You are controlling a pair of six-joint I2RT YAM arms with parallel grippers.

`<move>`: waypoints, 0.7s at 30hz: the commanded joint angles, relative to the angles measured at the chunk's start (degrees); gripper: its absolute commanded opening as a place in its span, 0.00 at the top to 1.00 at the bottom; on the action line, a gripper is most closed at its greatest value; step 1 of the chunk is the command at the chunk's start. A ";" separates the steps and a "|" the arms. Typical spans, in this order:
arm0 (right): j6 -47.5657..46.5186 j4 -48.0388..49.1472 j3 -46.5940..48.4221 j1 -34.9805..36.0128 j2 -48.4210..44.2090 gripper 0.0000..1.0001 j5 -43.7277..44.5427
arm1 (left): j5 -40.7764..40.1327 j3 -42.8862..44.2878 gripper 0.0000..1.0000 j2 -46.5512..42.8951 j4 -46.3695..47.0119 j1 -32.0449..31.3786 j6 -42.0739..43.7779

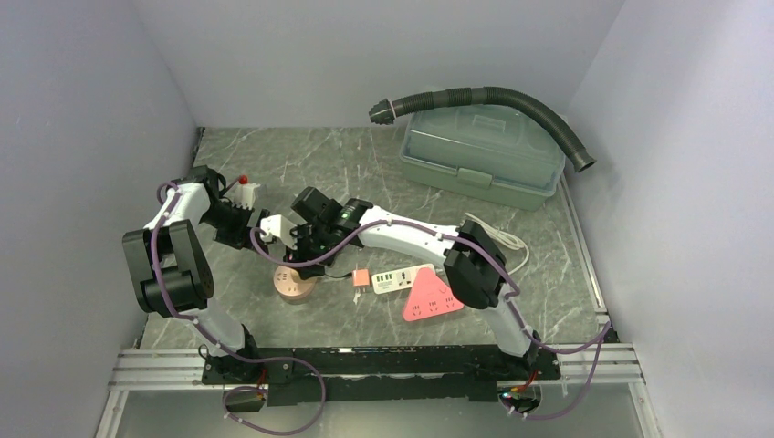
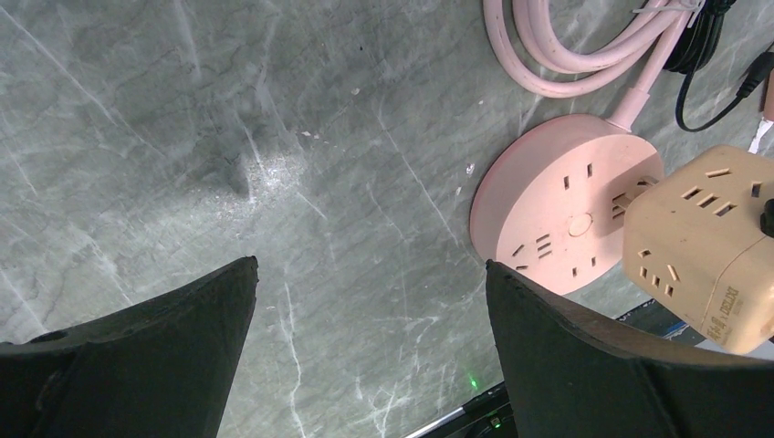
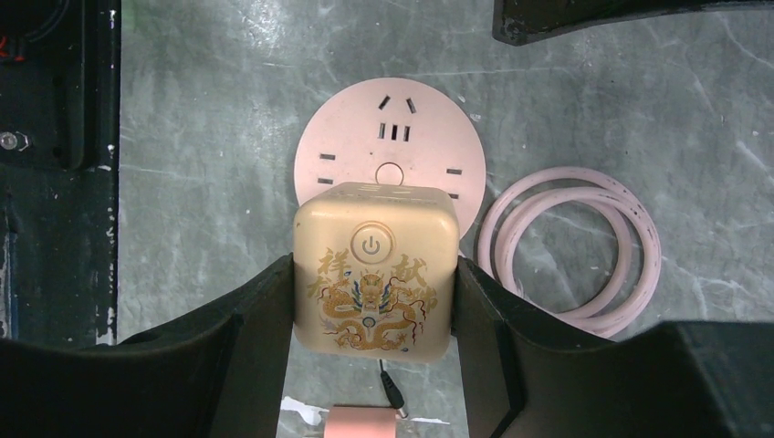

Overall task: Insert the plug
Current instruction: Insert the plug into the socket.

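Observation:
A round pink socket disc [image 1: 294, 285] lies on the marble table; it also shows in the right wrist view [image 3: 390, 137] and the left wrist view [image 2: 557, 214]. My right gripper [image 3: 374, 274] is shut on a beige cube plug [image 3: 374, 274] with a gold dragon and a power button. It holds the cube over the disc's right edge; I cannot tell whether they touch. The right gripper sits above the disc in the top view [image 1: 306, 246]. My left gripper [image 2: 370, 265] is open and empty, over bare table beside the disc [image 1: 251, 224].
A coiled pink cable [image 3: 575, 246] lies beside the disc. A small pink adapter [image 1: 361, 277], a white power strip [image 1: 402, 278] and a pink triangular strip [image 1: 431, 299] lie to the right. A green lidded box [image 1: 479, 155] with a black hose [image 1: 493, 96] stands at the back right.

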 commanded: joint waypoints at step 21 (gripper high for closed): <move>4.84 4.13 -2.33 1.76 -6.82 1.00 2.13 | -0.12 -1.39 0.00 -3.24 1.37 0.38 -1.28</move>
